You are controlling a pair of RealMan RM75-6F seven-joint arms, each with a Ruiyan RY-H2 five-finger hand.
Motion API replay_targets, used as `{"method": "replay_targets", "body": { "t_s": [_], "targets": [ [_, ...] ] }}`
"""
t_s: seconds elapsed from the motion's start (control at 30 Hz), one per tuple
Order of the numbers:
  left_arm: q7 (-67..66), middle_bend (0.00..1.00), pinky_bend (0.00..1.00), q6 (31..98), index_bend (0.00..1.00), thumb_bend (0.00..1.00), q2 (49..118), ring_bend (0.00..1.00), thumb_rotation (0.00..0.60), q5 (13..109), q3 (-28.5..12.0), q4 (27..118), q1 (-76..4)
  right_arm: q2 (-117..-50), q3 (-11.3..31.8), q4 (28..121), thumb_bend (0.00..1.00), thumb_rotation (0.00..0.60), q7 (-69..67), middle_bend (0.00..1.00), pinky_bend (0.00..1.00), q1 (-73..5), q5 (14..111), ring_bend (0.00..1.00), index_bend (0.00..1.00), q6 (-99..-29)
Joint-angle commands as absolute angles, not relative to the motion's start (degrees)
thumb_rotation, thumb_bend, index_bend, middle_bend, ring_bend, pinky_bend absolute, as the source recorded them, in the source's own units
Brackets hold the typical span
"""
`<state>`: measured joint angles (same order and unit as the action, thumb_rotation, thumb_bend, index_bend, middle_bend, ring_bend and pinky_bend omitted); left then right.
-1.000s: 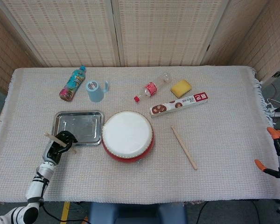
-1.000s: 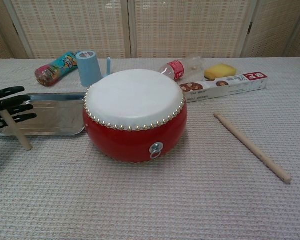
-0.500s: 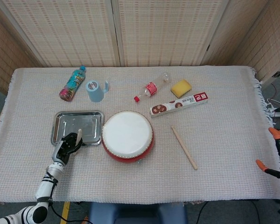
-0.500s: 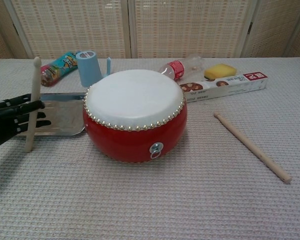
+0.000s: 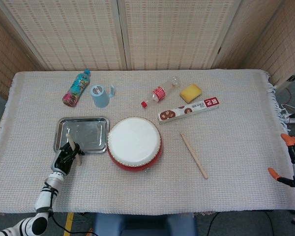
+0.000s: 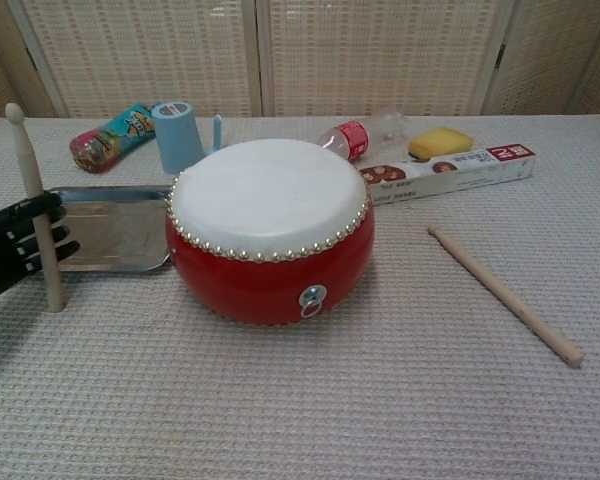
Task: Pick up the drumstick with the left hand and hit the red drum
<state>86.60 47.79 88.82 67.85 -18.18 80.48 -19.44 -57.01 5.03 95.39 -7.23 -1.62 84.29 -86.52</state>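
The red drum (image 5: 134, 142) (image 6: 270, 225) with its white skin stands in the middle of the table. My left hand (image 5: 65, 158) (image 6: 18, 256), black, is to the drum's left, at the near edge of the metal tray. It grips a wooden drumstick (image 5: 69, 143) (image 6: 35, 205) almost upright, tip up and butt down near the cloth. The stick is well apart from the drum. A second drumstick (image 5: 193, 155) (image 6: 505, 295) lies loose on the cloth right of the drum. My right hand (image 5: 293, 162) hangs off the table's right edge, its orange-tipped fingers spread and holding nothing.
A metal tray (image 5: 83, 126) (image 6: 130, 215) sits left of the drum. Behind it are a colourful bottle (image 5: 76, 88), a blue cup (image 5: 101, 96), a clear bottle (image 5: 160, 92), a yellow sponge (image 5: 190, 92) and a long snack box (image 5: 189, 109).
The left hand has swung the drumstick from a slant to nearly upright, moved towards the drum, then drawn back a little to the left. The right hand stays put.
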Motion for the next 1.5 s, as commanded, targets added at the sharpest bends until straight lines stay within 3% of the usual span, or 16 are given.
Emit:
{"method": "replay_targets", "body": {
  "t_s": [0.03,0.4,0.73,0.93,1.03,1.23,1.5],
  "targets": [
    [91.3,0.64,0.52,48.5,0.62,0.34,88.8,0.6,0.525,71.5,-18.1,78.6,-17.9,-57.0,5.0,95.6,0.18,0.6,-7.1,0.1,0.0,-1.6,84.3,0.0,0.0,-86.6],
    [95.1,0.65,0.53,50.0,0.62,0.34,89.7,0.61,0.525,74.9,-16.5,75.2,-17.6,-56.7,4.9,96.5,0.18,0.6,-6.4,0.1,0.0,-1.4,84.7,0.0,0.0,-87.1],
    [93.8,0.72,0.57,51.5,0.68,0.35,89.1,0.69,0.529,73.6,-16.8,75.2,-16.9,-56.7,4.8,96.7,0.18,0.6,-6.4,0.1,0.0,-1.3,84.9,0.0,0.0,-87.3],
    [91.0,0.72,0.57,53.6,0.67,0.35,88.7,0.69,0.519,77.1,-14.4,75.8,-16.6,-56.7,4.8,96.7,0.18,0.6,-6.4,0.1,0.0,-1.2,84.9,0.0,0.0,-87.4],
    [88.4,0.72,0.56,55.0,0.66,0.35,89.0,0.69,0.499,78.6,-13.3,76.1,-16.7,-56.8,4.8,96.7,0.18,0.6,-6.5,0.1,0.0,-1.3,85.0,0.0,0.0,-87.3],
    [84.4,0.7,0.55,56.7,0.63,0.35,89.3,0.67,0.405,81.2,-11.2,77.0,-17.4,-56.6,4.7,96.8,0.18,0.6,-6.6,0.1,0.0,-1.1,85.2,0.0,0.0,-87.7],
    [81.6,0.7,0.55,57.2,0.64,0.35,89.5,0.67,0.38,82.4,-9.2,76.4,-18.5,-56.6,4.6,96.8,0.18,0.6,-6.8,0.1,0.0,-0.9,85.2,0.0,0.0,-87.9]
  ]
}}
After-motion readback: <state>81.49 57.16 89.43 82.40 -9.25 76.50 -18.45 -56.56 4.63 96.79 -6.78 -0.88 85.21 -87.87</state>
